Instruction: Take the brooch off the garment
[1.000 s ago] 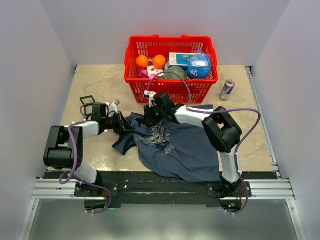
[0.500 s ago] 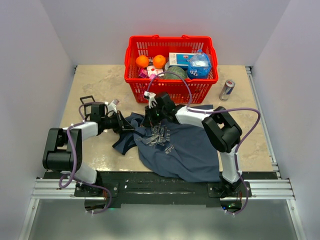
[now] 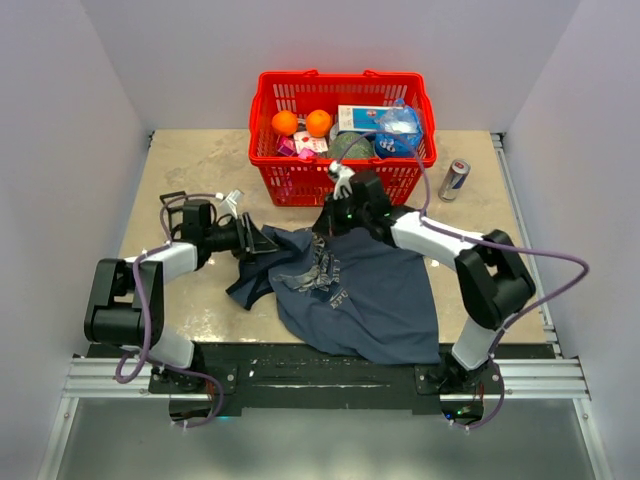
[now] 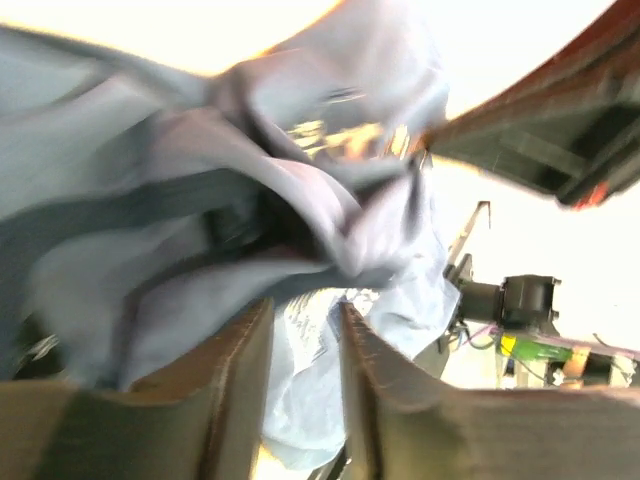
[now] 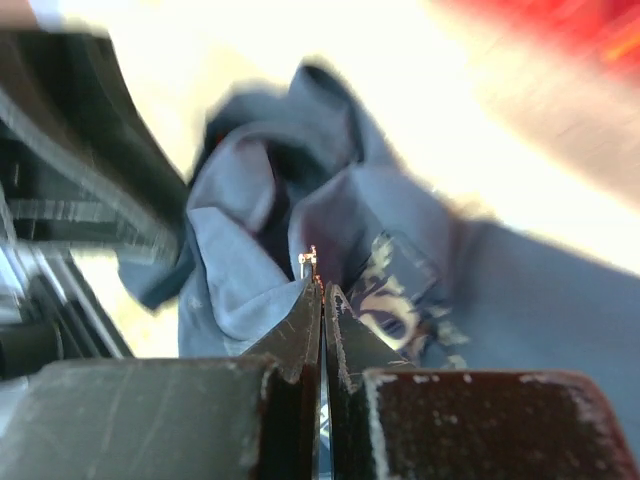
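A dark blue garment (image 3: 350, 295) with a pale print lies crumpled at the table's near middle. My right gripper (image 3: 338, 212) hovers over its far edge, just in front of the basket. In the right wrist view its jaws (image 5: 322, 290) are shut on a small metal brooch (image 5: 310, 259), which sticks out at the fingertips above the garment (image 5: 250, 260). My left gripper (image 3: 258, 241) is at the garment's left collar edge. In the left wrist view its fingers (image 4: 235, 380) stand slightly apart with bunched fabric (image 4: 150, 200) at their tips. The brooch is too small to see in the top view.
A red shopping basket (image 3: 300, 185) with oranges, boxes and a bag stands behind the garment, very close to my right gripper. A drink can (image 3: 454, 179) stands to the basket's right. Grey walls enclose the table on both sides.
My right gripper has moved right and back from the garment's print toward the basket, jaws shut. The garment's far edge shifted with it. The left gripper stayed at the collar.
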`<act>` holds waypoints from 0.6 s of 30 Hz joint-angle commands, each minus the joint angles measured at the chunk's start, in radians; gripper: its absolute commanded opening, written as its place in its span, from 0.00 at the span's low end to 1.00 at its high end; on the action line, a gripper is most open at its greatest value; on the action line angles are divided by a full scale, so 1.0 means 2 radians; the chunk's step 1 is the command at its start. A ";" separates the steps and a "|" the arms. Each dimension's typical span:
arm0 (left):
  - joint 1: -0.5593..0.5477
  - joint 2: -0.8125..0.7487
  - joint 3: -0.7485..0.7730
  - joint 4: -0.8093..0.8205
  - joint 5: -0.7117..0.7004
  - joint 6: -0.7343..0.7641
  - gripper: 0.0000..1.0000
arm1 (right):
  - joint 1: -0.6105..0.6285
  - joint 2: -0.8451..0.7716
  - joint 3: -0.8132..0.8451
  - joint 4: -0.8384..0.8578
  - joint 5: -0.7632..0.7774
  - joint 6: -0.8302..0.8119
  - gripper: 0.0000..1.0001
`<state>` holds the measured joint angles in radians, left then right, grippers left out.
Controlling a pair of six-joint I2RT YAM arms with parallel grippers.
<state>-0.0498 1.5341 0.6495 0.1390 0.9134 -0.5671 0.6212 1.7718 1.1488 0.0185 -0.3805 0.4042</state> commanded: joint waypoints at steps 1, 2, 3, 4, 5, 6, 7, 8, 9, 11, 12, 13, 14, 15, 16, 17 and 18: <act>-0.023 -0.036 0.055 0.065 0.064 0.003 0.49 | -0.010 -0.039 -0.020 0.018 0.018 0.028 0.00; -0.027 -0.040 0.067 0.056 0.064 0.013 0.50 | -0.010 -0.044 -0.024 0.018 0.018 0.027 0.00; -0.036 -0.043 0.081 0.042 0.062 0.041 0.50 | -0.011 -0.054 -0.031 0.012 0.018 0.025 0.00; -0.040 -0.055 0.108 0.014 0.050 0.056 0.51 | -0.011 -0.058 -0.035 0.011 0.016 0.025 0.00; -0.047 -0.063 0.115 0.013 0.045 0.069 0.52 | -0.011 -0.063 -0.038 0.005 0.015 0.024 0.00; -0.065 -0.071 0.122 0.016 0.046 0.093 0.53 | -0.013 -0.067 -0.043 -0.008 0.016 0.022 0.00; -0.078 -0.082 0.131 0.013 0.045 0.106 0.54 | -0.014 -0.078 -0.046 -0.026 0.021 0.018 0.00; -0.090 -0.085 0.134 0.006 0.044 0.121 0.55 | -0.017 -0.084 -0.050 -0.038 0.024 0.017 0.00; -0.119 -0.087 0.133 0.001 0.043 0.149 0.55 | -0.018 -0.090 -0.062 -0.051 0.024 0.017 0.00; -0.149 -0.085 0.120 -0.014 0.032 0.175 0.55 | -0.022 -0.104 -0.075 -0.064 0.024 0.015 0.00; -0.172 -0.085 0.109 -0.011 0.025 0.178 0.55 | -0.024 -0.106 -0.089 -0.070 0.022 0.016 0.00; -0.180 -0.084 0.082 0.015 0.009 0.169 0.52 | -0.028 -0.107 -0.096 -0.071 0.019 0.020 0.00; -0.189 -0.083 0.065 0.035 0.001 0.126 0.50 | -0.029 -0.111 -0.102 -0.072 0.015 0.021 0.00; -0.192 -0.081 0.029 0.063 0.003 0.100 0.47 | -0.031 -0.111 -0.113 -0.074 0.012 0.023 0.00; -0.197 -0.073 0.015 0.120 0.007 0.077 0.45 | -0.034 -0.113 -0.118 -0.075 0.007 0.024 0.00; -0.209 -0.068 0.005 0.140 0.007 0.050 0.44 | -0.035 -0.114 -0.129 -0.077 -0.003 0.026 0.00; -0.216 -0.053 -0.008 0.170 0.007 0.040 0.42 | -0.035 -0.116 -0.136 -0.079 -0.006 0.026 0.00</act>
<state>-0.4484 1.3659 0.7341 0.2623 0.9546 -0.3630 0.5640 1.5787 0.9287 -0.1089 -0.3580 0.4358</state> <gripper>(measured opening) 0.452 0.010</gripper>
